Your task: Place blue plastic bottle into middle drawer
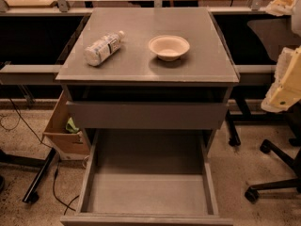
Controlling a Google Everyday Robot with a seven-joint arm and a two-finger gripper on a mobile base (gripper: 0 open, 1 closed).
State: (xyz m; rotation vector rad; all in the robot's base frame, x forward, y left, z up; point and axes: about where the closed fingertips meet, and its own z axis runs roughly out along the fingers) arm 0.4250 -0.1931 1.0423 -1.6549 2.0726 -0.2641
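Note:
The blue plastic bottle (pixel 103 47) lies on its side on the left of the grey cabinet top (pixel 141 65), cap pointing to the back right. The middle drawer (pixel 148 192) is pulled wide open below, and nothing lies on its flat floor. The upper drawer (pixel 146 115) above it stands slightly out, with a plain grey front. My gripper (pixel 284 86) shows as pale cream parts at the right edge. It is well to the right of the cabinet, apart from the bottle, and holds nothing that I can see.
A beige bowl (pixel 169 47) stands upright on the cabinet top, right of the bottle. A cardboard box (pixel 63 133) sits on the floor at the cabinet's left. A wheeled chair base (pixel 273 173) stands at the right. Cables (pixel 59 192) run over the floor at the left.

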